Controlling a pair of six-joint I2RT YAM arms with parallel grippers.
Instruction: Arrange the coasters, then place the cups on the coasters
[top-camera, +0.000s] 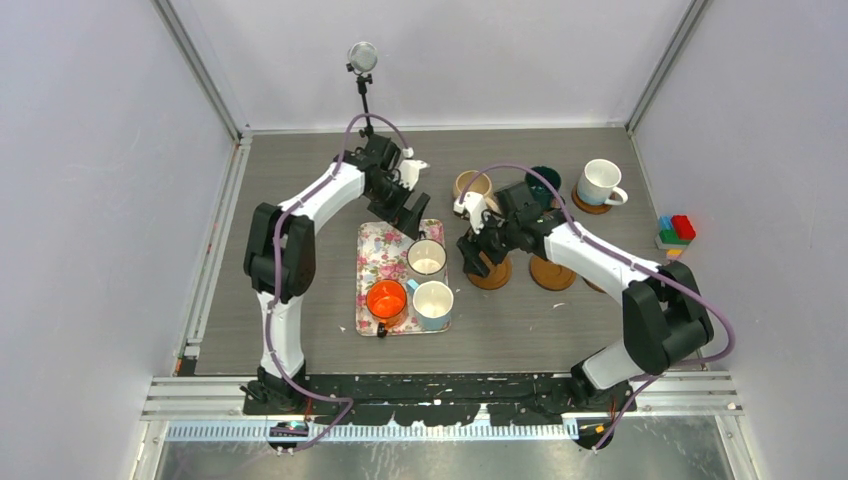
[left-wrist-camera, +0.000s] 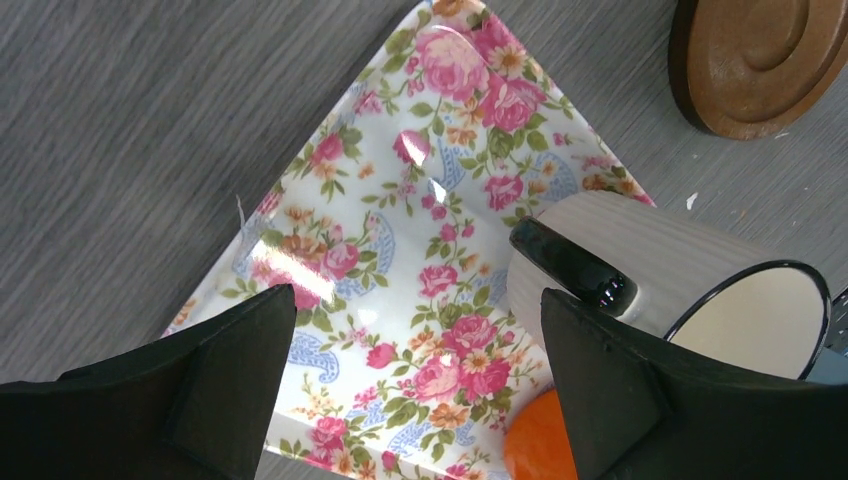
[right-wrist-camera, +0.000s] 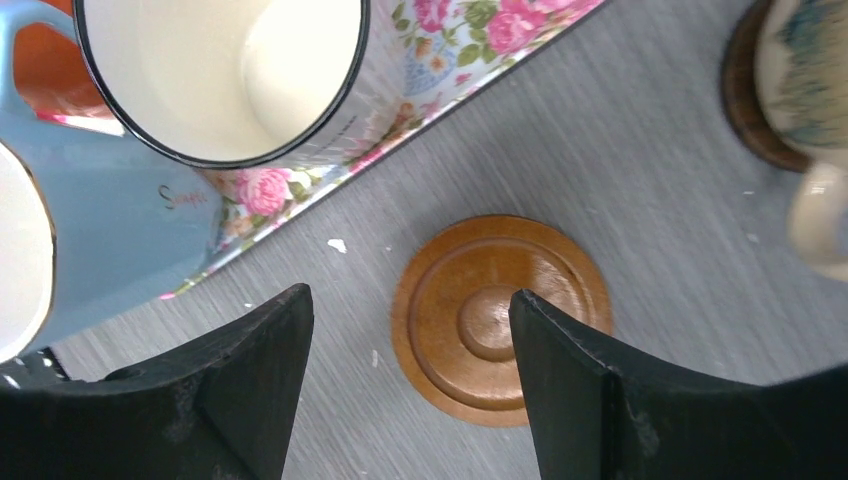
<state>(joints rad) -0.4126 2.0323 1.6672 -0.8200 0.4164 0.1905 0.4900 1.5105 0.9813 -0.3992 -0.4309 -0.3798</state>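
Both released, the left hand (left-wrist-camera: 418, 325) is hovering over the far end of the floral tray (left-wrist-camera: 400, 190), the right hand (right-wrist-camera: 410, 320) over a coaster (right-wrist-camera: 500, 315).

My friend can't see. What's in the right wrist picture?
The right pincer hangs open over a bare wooden coaster on the grey table. Up left, a cream mug and a blue mug stand on a flowery tray.

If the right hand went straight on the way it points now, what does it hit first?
Most likely the orange-brown round wooden coaster, lying flat directly ahead between the open right hand's fingers. Nothing shows in between; depth is hard to judge.
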